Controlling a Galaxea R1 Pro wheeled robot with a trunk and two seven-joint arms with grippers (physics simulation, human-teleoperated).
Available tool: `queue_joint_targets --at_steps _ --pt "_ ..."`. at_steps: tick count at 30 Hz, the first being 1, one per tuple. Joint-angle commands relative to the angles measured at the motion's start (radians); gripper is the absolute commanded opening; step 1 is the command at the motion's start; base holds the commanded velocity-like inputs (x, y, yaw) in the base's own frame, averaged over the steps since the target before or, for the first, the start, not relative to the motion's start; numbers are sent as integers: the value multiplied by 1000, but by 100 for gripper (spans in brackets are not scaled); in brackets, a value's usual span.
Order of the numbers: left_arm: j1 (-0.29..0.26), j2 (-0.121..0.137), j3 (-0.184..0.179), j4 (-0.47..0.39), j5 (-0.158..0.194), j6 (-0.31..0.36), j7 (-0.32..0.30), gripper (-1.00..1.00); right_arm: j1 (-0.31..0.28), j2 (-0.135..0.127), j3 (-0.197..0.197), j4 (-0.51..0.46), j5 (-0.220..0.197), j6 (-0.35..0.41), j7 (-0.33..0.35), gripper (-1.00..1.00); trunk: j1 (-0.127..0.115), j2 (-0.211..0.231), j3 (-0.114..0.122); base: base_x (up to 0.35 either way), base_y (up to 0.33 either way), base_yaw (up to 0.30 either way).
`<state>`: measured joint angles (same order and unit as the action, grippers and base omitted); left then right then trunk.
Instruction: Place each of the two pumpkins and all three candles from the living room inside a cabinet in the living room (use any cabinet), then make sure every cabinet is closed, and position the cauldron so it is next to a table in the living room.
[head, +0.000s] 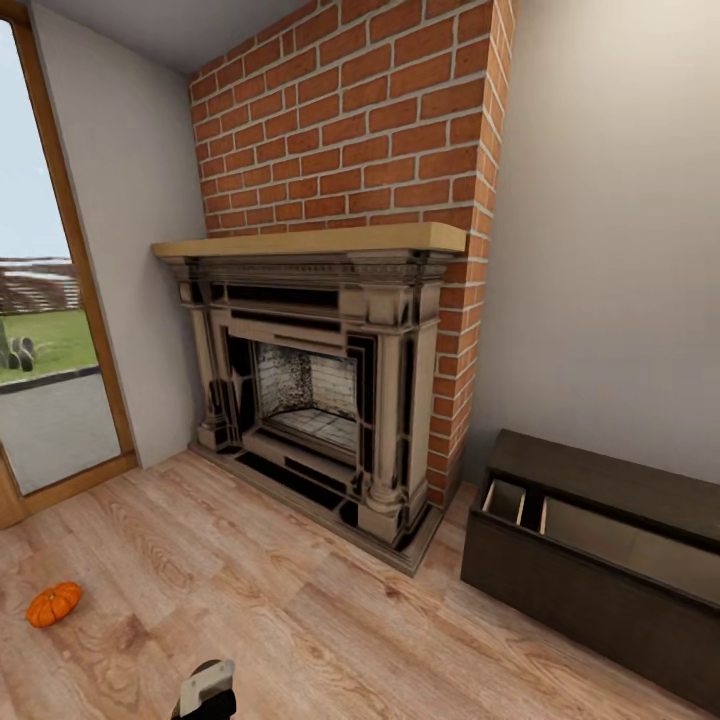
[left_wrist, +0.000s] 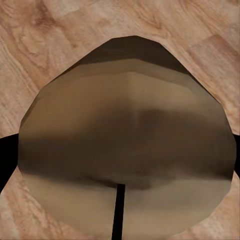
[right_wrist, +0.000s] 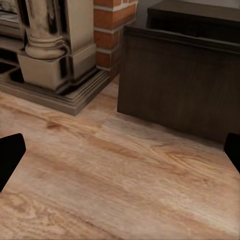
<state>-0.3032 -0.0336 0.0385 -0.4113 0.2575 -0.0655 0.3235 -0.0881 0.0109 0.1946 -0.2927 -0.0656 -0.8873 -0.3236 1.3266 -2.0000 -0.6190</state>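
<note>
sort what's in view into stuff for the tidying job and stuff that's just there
For the job:
pumpkin on the floor
cabinet, drawer open
candle in the left gripper

Just there:
fireplace
glass door
floor

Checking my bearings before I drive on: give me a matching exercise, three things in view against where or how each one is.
Things:
1. pumpkin
2. cabinet
3. fireplace

Places or states:
A. against the brick wall, under a wooden mantel
B. lying on the plank floor near the glass door
C. right of the fireplace, drawer pulled open

Pairs: 1-B, 2-C, 3-A
</note>
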Motion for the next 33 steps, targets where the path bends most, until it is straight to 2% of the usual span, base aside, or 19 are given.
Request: queue_joint_targets --at_steps 1,6,33 --pt "-1 -1 3 0 7 -5 0 -100 -1 1 8 1 -7 -3 -5 100 0 -1 -1 0 0 0" --pt "-1 -2 3 0 8 -5 0 -100 -1 10 7 1 -6 0 -6 100 0 -1 -6 0 0 0" --pt "-1 -8 3 2 8 -5 0 -100 -1 11 5 1 -6 2 -6 100 0 -1 -47 0 0 0"
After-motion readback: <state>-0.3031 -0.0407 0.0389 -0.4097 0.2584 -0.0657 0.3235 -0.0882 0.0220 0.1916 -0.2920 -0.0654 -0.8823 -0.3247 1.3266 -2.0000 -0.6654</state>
